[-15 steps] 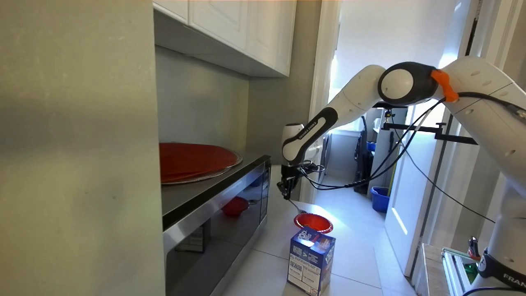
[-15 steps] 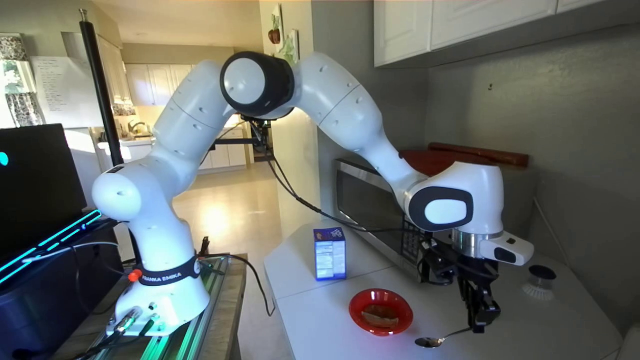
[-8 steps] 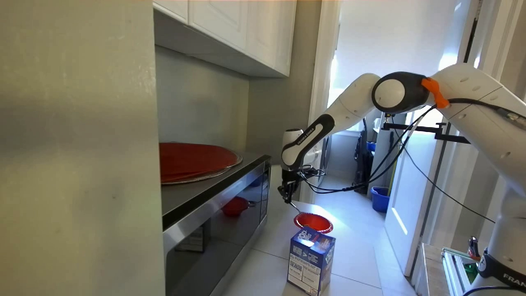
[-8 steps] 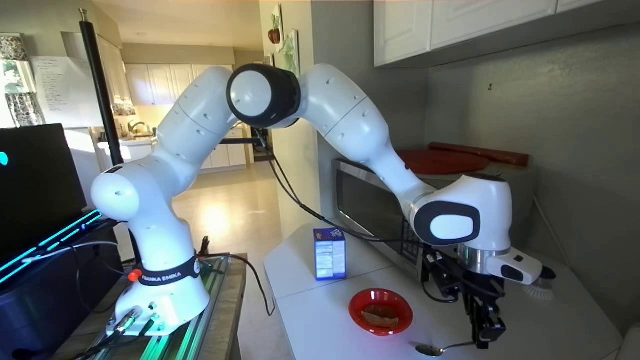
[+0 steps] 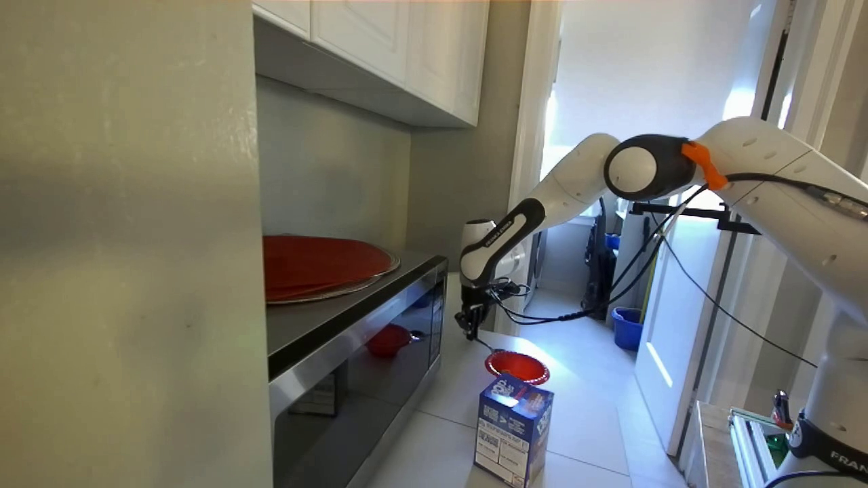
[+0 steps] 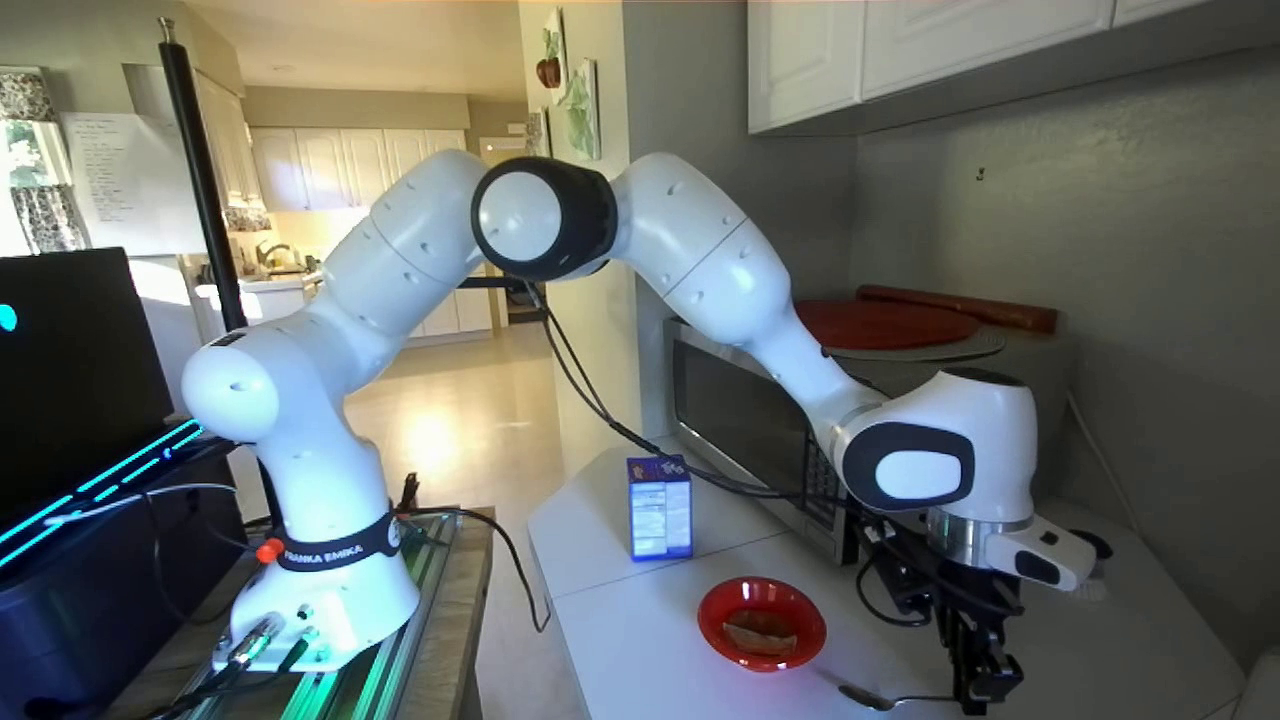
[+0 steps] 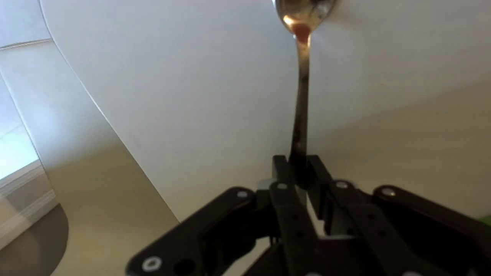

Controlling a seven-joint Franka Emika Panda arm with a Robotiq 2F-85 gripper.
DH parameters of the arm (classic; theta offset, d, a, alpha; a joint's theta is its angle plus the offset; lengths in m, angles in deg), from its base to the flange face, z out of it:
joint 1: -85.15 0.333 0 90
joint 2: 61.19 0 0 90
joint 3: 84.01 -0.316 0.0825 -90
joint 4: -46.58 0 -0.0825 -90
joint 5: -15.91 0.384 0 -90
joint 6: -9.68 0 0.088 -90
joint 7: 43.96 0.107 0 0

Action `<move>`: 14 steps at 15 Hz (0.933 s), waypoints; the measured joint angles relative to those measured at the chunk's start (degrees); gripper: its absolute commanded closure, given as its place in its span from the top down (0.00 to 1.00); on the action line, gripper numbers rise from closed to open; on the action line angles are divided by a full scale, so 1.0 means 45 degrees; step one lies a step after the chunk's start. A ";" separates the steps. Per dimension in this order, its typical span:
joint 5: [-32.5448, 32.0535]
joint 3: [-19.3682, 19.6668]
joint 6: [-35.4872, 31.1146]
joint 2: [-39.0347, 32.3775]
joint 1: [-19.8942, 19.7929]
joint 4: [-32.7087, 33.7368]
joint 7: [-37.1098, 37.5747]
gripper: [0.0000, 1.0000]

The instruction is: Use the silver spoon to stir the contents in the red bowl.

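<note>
Silver spoon (image 7: 302, 84) sits pinched in my gripper (image 7: 297, 165), the 2 fingertips (image 7: 282, 166) drawn together until only its thin handle fits between them. I have it near the handle's end, and from there, in the wrist view, its long axis runs almost straight away from me to the top edge, which cuts off part of the scoop; a reddish patch shows where scoop meets handle. In an exterior view the spoon looks close to level, scoop toward the left, outside the red bowl (image 6: 720, 622) and near its rim without meeting it; whether the scoop touches the white countertop (image 6: 640, 640) I cannot tell. The bowl sits upright with brownish contents (image 6: 760, 640) in its middle. Thin seams cross the countertop, and a blue-and-white carton (image 5: 513, 430) stands upright on it, near the bowl. Beside them is a microwave (image 6: 738, 398) with a dark door and steel trim, a large flat red dish (image 5: 325, 268) lying on its top. White cupboards (image 6: 930, 50) hang above against the gray wall (image 6: 1100, 220). Beyond, in an exterior view, a blue bucket (image 5: 627, 330) stands near a white door (image 5: 671, 325); in an exterior view, light glares on the floor (image 6: 450, 420) in front of distant kitchen cabinets (image 6: 320, 160).
</note>
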State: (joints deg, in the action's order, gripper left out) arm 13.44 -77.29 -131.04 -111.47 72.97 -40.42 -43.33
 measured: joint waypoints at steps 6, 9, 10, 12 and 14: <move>-0.0001 -0.0003 0.0014 -0.0349 0.0081 0.0758 -0.0001 0.69; -0.0001 -0.0014 0.0014 -0.0241 0.0237 0.0968 -0.0012 0.91; -0.0001 -0.0030 0.0061 -0.0150 0.0294 0.0970 -0.0013 0.97; 0.0000 -0.0164 0.0484 0.0127 0.0366 0.0966 -0.0051 1.00; -0.0001 -0.0312 0.1154 0.0574 0.0461 0.0898 -0.0109 1.00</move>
State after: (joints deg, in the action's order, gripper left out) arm 13.44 -78.70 -125.85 -108.89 75.04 -36.38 -43.82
